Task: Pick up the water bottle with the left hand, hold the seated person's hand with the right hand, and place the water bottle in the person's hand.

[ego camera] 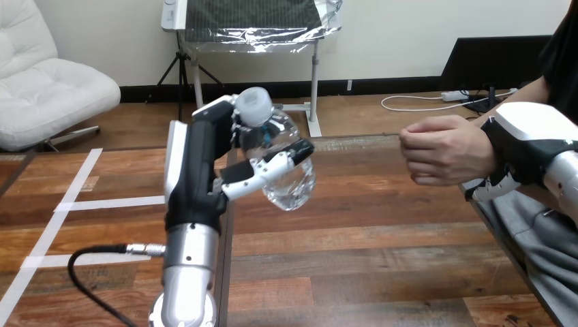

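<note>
My left hand (204,170) is raised above the table's left edge, its fingers and thumb curled round a clear water bottle (290,177). The bottle has a white cap (254,105) and tilts, cap up and to the left, base toward the right. At the right, the person's hand (443,150) hovers over the table (375,259) in a loose fist, apart from the bottle. My right hand (521,146) wraps the person's wrist from the right, with fingertips (492,189) showing under it.
The wooden table runs from its left edge under my left forearm to its right edge by the person's lap (538,231). A gap of open air lies between the bottle and the person's fist.
</note>
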Controlling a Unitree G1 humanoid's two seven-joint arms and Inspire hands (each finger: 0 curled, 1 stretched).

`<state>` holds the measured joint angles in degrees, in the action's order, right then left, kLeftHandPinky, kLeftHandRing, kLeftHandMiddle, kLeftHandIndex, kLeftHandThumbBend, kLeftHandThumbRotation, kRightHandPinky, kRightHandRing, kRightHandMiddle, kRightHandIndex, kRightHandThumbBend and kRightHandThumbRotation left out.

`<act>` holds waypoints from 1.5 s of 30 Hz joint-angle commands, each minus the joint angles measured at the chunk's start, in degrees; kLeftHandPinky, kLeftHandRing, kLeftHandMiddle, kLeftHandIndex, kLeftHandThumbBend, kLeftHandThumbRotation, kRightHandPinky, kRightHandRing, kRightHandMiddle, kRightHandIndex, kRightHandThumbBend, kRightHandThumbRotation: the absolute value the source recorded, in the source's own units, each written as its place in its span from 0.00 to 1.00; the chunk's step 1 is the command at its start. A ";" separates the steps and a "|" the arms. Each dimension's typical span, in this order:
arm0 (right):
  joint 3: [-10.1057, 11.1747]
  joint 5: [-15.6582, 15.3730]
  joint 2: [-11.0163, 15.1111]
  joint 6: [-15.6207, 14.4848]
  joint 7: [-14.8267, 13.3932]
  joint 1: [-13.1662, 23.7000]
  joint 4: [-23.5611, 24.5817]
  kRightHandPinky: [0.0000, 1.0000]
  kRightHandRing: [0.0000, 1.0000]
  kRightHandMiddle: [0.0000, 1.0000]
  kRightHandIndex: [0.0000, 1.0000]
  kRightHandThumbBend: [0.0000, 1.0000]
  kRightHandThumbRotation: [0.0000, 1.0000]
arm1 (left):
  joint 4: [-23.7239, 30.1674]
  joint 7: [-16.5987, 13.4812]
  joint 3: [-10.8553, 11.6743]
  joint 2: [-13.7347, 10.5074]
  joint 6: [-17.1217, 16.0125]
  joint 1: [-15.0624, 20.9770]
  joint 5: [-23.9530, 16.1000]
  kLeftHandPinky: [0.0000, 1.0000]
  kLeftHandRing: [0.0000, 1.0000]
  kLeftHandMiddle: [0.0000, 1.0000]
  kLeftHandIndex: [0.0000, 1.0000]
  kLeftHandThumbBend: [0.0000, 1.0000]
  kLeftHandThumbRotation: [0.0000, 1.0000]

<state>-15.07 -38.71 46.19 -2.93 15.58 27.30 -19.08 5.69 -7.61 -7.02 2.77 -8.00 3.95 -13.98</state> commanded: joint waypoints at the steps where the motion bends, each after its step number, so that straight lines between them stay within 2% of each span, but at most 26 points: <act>1: 1.58 -0.84 1.36 0.95 0.04 1.34 5.74 0.16 0.25 0.36 0.41 0.76 0.00 | -0.60 -1.05 -1.14 2.21 0.07 6.09 -0.51 0.44 0.42 0.42 0.48 0.64 0.00; 10: 2.30 -0.58 1.27 -0.19 1.50 0.62 10.13 0.16 0.24 0.34 0.39 0.77 0.00 | -2.49 -1.59 -2.37 2.43 -0.16 8.06 -0.41 0.43 0.41 0.42 0.48 0.64 0.00; 16: 2.86 -0.28 1.40 0.90 1.39 0.11 12.55 0.17 0.25 0.35 0.39 0.79 0.00 | -3.68 -1.71 -3.11 2.98 -0.08 9.17 0.24 0.43 0.41 0.42 0.48 0.65 0.00; 25: 4.01 0.16 0.64 -0.10 2.43 -0.62 16.38 0.16 0.24 0.33 0.37 0.80 0.00 | -4.82 -1.99 -4.51 3.58 0.67 10.48 0.51 0.42 0.41 0.41 0.47 0.65 0.00; 31: 4.56 0.53 0.67 0.34 2.66 -1.17 18.80 0.15 0.22 0.31 0.35 0.81 0.00 | -5.81 -2.40 -5.38 4.06 0.74 11.41 0.44 0.41 0.40 0.41 0.47 0.66 0.00; 45: 5.26 0.54 0.25 -2.14 5.48 -2.13 25.20 0.16 0.23 0.32 0.35 0.83 0.00 | -8.22 -3.23 -7.46 5.61 0.79 13.28 1.25 0.40 0.40 0.41 0.47 0.66 0.00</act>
<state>-12.43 -38.23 47.09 -5.27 20.98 22.70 0.04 -2.72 -9.51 -13.67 2.57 -6.73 11.20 -13.43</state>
